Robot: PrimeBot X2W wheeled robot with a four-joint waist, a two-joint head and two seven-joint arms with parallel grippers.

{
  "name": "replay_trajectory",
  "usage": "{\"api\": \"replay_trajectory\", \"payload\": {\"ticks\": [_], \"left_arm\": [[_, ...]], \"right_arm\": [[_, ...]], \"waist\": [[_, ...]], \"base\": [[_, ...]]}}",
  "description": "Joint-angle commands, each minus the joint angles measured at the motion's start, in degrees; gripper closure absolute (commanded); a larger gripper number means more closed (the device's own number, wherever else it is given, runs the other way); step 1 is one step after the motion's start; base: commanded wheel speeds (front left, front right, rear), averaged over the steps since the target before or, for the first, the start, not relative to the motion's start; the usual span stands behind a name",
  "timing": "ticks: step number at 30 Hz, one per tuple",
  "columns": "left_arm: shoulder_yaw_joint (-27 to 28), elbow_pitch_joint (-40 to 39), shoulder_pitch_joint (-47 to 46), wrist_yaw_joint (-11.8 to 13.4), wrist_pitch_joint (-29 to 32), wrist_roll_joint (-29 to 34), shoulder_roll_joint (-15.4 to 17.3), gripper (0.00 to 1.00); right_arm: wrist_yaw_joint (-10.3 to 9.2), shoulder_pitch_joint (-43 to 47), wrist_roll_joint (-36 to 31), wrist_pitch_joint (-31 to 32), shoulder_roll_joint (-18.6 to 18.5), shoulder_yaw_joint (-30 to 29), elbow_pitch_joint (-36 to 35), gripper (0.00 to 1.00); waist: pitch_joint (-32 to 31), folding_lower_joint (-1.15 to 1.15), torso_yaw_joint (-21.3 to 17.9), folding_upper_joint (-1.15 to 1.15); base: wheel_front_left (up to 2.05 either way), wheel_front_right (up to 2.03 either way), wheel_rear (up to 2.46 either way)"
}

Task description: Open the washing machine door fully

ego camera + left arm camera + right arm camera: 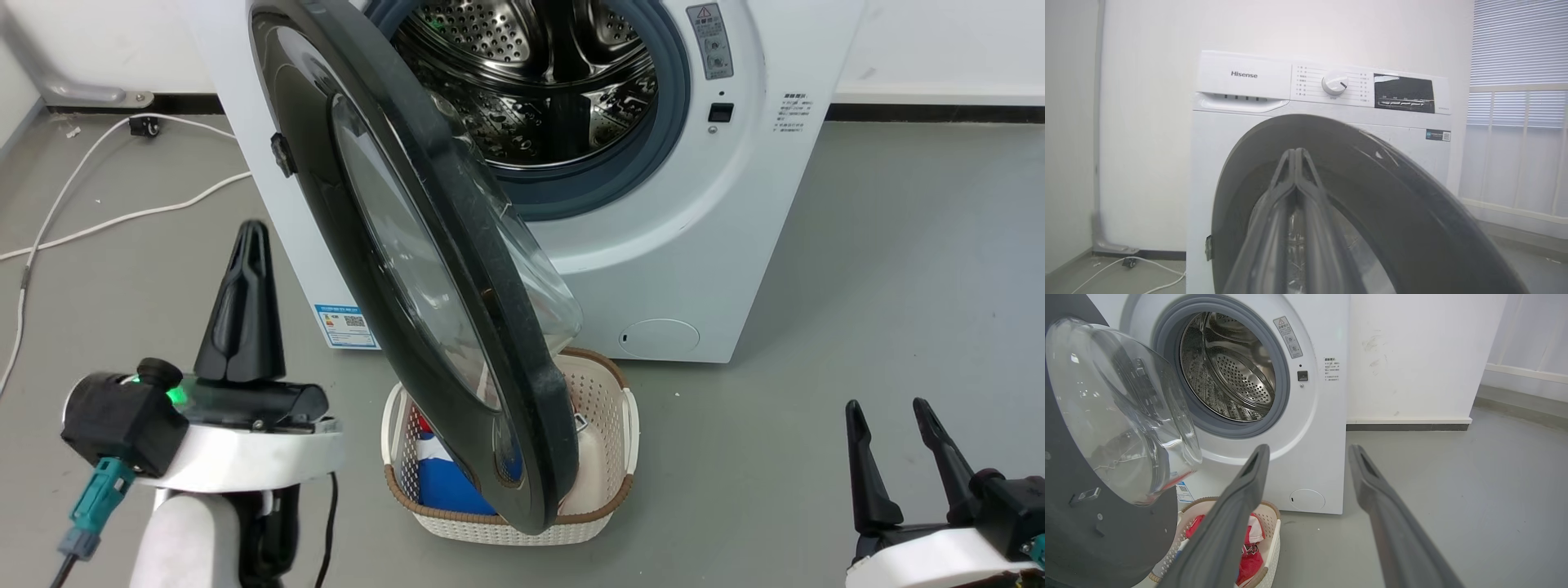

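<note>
The washing machine [702, 229] is a white front-loader with its steel drum [539, 73] exposed. Its door [408, 269], glossy black with a bulging clear glass bowl, stands swung out toward me, roughly halfway open, hinged on the machine's left. My left gripper [251, 237] is shut and empty, to the left of the door's outer face without touching it. In the left wrist view the shut left gripper [1295, 152] points at the door [1412, 212]. My right gripper [886, 408] is open at the lower right, away from the machine. The right wrist view shows the door's glass bowl [1118, 412] and the right gripper [1308, 448].
A cream laundry basket [608, 506] with red and blue clothes sits on the grey floor under the door's lower edge. White cables [90, 212] trail over the floor at the left. The wall stands behind the machine, and open floor [914, 269] lies to the right.
</note>
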Motion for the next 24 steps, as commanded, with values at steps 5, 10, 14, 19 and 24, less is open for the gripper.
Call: {"api": "replay_trajectory", "payload": {"ticks": [5,10,14,19,24], "left_arm": [[-4.18,-7.87,-2.45,-0.09,-0.06,1.31,-1.23,1.00],[-10.65,-14.09,-4.60,-0.33,2.70,0.83,-2.16,1.00],[-16.39,-17.47,-5.05,-0.63,6.52,-0.03,-2.47,1.00],[-25.21,-18.87,-3.29,-0.91,12.94,-3.32,-2.67,1.00],[-32.61,-16.05,-1.49,-1.07,19.89,-6.49,-2.00,1.00]], "right_arm": [[-0.01,-0.33,0.07,-0.64,0.18,-0.20,0.69,0.00],[-0.01,-0.30,-0.06,-0.96,0.18,-0.35,1.23,0.00],[-0.01,-0.34,-0.15,-1.28,0.18,-0.43,1.70,0.00],[-0.01,0.23,-0.05,-1.38,0.18,-0.81,2.17,0.00],[-0.01,-0.13,-0.87,-0.93,0.18,-0.70,2.07,0.00]], "waist": [[-0.56,0.00,0.27,0.00],[-0.92,0.00,0.36,0.00],[-1.11,0.00,0.19,0.00],[-1.17,0.00,0.14,0.00],[-0.71,0.00,0.17,0.00]], "base": [[0.00,0.00,0.00],[0.00,0.00,0.00],[0.00,0.00,0.00],[0.00,0.00,0.00],[0.00,0.00,0.00]]}}
